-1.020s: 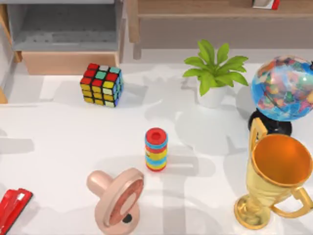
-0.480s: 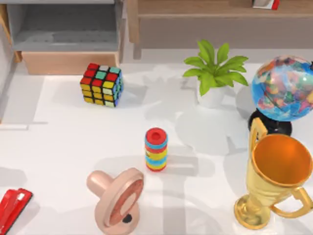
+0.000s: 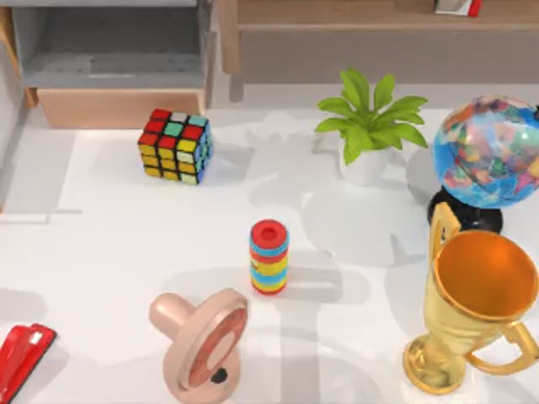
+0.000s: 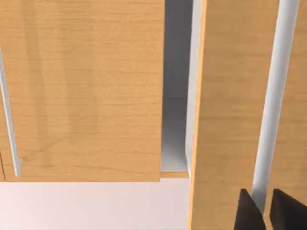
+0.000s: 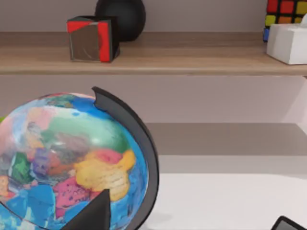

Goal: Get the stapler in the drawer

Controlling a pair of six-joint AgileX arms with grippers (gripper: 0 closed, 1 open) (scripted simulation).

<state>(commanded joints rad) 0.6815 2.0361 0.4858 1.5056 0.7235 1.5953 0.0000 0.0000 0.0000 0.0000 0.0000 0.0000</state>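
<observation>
Red stapler (image 3: 23, 359) is sitting at the lower-left edge of the top view, flat on the white table (image 3: 109, 236), nothing touching it. Drawer (image 3: 114, 63) in the upper left is already pulled out, grey inside showing behind its tan front panel, so I'd say the opening part is done and the pick-and-drop is all still left. Left gripper (image 4: 265, 211) is up close to the wooden cabinet front; dark fingertips (image 4: 249, 213) sit close together with a thin gap, holding the drawer's handle as far as I can see. Right gripper (image 5: 192, 218) is parked by the globe (image 5: 72, 163), jaws spread wide, empty. Versus a second ago: the shadows on the left of the table have shifted, objects haven't budged.
</observation>
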